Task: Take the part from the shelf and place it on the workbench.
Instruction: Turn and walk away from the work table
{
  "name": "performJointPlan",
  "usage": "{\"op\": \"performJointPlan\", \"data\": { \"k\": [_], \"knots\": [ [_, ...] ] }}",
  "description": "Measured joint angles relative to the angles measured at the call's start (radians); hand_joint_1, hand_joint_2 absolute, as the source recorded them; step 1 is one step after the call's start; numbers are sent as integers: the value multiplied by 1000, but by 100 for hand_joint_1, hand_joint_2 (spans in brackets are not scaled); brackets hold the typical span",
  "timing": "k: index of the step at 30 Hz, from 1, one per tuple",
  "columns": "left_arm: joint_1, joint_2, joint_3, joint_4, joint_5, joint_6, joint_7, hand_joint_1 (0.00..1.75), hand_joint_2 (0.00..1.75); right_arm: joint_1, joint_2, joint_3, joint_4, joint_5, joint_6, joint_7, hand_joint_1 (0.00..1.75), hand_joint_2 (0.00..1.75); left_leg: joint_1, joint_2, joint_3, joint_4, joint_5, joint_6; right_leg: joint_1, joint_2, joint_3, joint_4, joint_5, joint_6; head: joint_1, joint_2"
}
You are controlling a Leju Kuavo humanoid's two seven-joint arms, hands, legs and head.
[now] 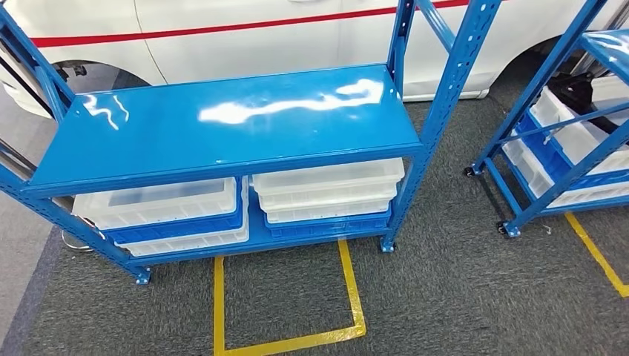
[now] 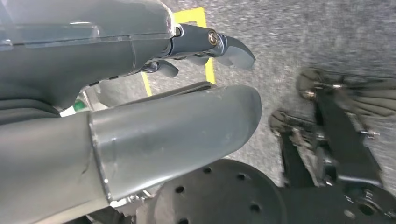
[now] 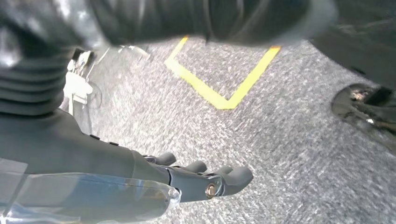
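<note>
Blue shelf [image 1: 222,126] ahead, both arms hanging.
Left robot hand [image 2: 205,46] and right robot hand [image 3: 201,179] hang over grey carpet [image 3: 280,130], fingers apart, holding nothing.

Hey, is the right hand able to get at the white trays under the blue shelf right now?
Probably not yet: the right hand hangs open over the carpet, and the white trays sit tucked beneath the blue shelf.

Glossy blue metal shelf [image 1: 222,126], translucent plastic bins [image 1: 326,189], rough grey carpet [image 1: 460,297]
</note>
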Motion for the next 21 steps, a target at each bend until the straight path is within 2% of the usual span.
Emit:
{"op": "performJointPlan", "data": {
  "k": [3, 4, 5, 7, 8, 9, 10, 11, 13, 15, 16, 17, 19, 20, 21],
  "knots": [
    [-3, 1, 0, 0, 0, 1, 0, 0, 0, -5, 1, 0, -1, 0, -1, 0, 0, 175, -1, -1, 34, -28, -8, 16, -1, 0, 22, 11, 0, 18, 0, 0],
    [-4, 1, 0, 0, 0, 1, 0, 0, 0, -7, 0, 0, -1, 0, -1, 1, 0, 175, 1, -1, 50, -38, -9, 19, -1, 0, 15, 32, -2, 23, 0, 0],
    [-6, 1, 0, 0, 0, 1, 0, 0, 0, -9, 0, -1, -1, 0, -1, 2, 0, 175, 4, -1, 64, -46, -10, 22, -2, 0, -7, 71, -12, 27, 0, 0],
    [-7, 1, 0, 0, 1, 1, 0, 0, 0, -12, 0, -2, -1, 0, -2, 6, 0, 175, 6, -1, 79, -53, -17, 25, -4, 0, -86, 182, -54, 35, 0, 0],
    [-8, 1, 0, 0, 1, 1, 0, 0, 44, -13, 0, -3, -1, -1, -1, 8, 0, 175, 6, -1, 85, -52, -23, 26, -5, 0, -127, 227, -79, 39, 0, 0],
    [-8, 1, 0, 0, 2, 1, 0, 0, 87, -12, 0, -4, -1, -1, -1, 11, 0, 175, 7, -1, 93, -52, -30, 25, -6, 0, -159, 250, -94, 42, 0, 0],
    [-8, 1, 0, 0, 3, 3, -2, 0, 131, -11, -1, -5, -1, -2, -1, 13, 0, 175, 8, -2, 104, -52, -38, 24, -6, -1, -174, 240, -87, 44, 0, 0],
    [-7, 1, 0, 0, 4, 5, -4, 0, 175, -10, -1, -6, -1, -2, -1, 14, 0, 175, 10, -4, 117, -52, -47, 22, -7, -1, -176, 204, -56, 45, 0, 0],
    [-7, 0, 0, 0, 6, 11, -4, 0, 175, -5, -2, -8, -1, -4, -1, 16, 0, 175, 11, -6, 140, -47, -69, 11, -6, -2, -163, 94, 48, 42, 0, 0],
    [-9, 0, 0, 0, 5, 16, 1, 0, 175, -3, -2, -8, 0, -4, -1, 19, 0, 175, 9, -7, 145, -37, -89, -2, -4, -2, -158, 36, 105, 28, 1, 0],
    [-10, 0, 0, 0, 5, 15, 4, 0, 175, -2, -2, -8, 0, -5, -1, 24, 0, 175, 7, -7, 144, -31, -96, -7, -4, -2, -158, 32, 108, 19, 1, 0],
    [-10, 1, -2, 0, 8, 13, 6, 0, 175, -3, -1, -9, 0, -7, -1, 32, 0, 175, 6, -6, 144, -31, -102, -3, -4, -1, -155, 32, 109, 14, 1, 0],
    [-6, 2, -20, 0, 25, 9, 9, 0, 175, 0, 0, -9, 0, -20, -2, 48, 0, 175, 5, -4, 149, -33, -107, 16, -5, 1, -151, 29, 113, 11, 0, 0],
    [-4, 3, -37, 0, 40, 9, 9, 0, 131, 2, 1, -9, -1, -31, -3, 53, 0, 131, 5, -3, 152, -37, -108, 26, -5, 1, -151, 28, 112, 11, 0, 0],
    [-2, 4, -58, 0, 59, 12, 8, 0, 87, 4, 1, -9, -2, -43, -4, 54, 0, 87, 4, -3, 154, -40, -108, 28, -4, 1, -150, 28, 110, 9, 0, 0]
  ]
}}
